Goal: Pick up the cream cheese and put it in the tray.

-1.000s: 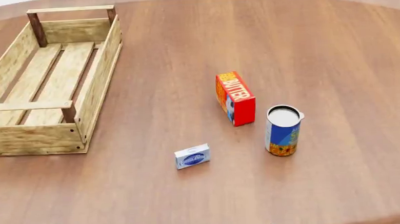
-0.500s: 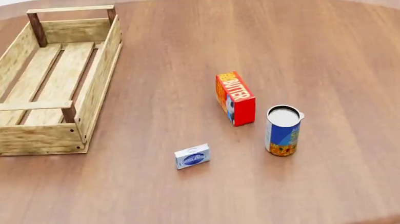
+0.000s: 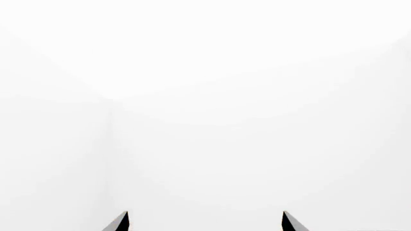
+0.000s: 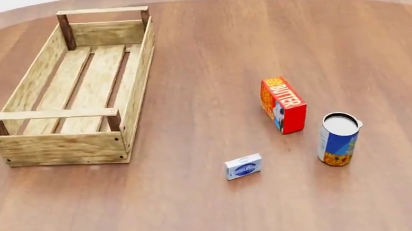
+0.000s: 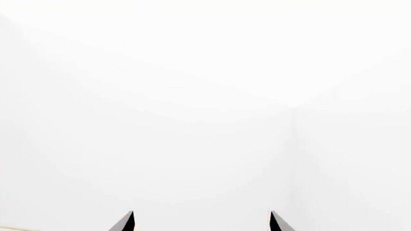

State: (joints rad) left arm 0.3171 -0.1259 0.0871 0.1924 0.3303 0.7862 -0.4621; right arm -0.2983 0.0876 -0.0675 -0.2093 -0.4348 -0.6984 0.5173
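The cream cheese (image 4: 243,167), a small white box with a dark blue oval logo, lies on the wooden table near the front middle in the head view. The tray (image 4: 73,85), a long crate of light wooden slats with dark corner posts, stands at the left, empty. Neither gripper shows in the head view. In the left wrist view my left gripper (image 3: 205,222) has its fingertips wide apart against a blank white wall, empty. In the right wrist view my right gripper (image 5: 201,222) is likewise open and empty, facing white wall.
A red-orange BUTTER box (image 4: 283,104) stands right of centre. A blue-and-yellow can (image 4: 337,139) stands upright to its right. The round brown table (image 4: 210,46) curves away at the back and front edges.
The head view has shifted: everything on the table now sits further right and slightly lower in the picture. The dark tips seen at the bottom edge one second ago are gone.
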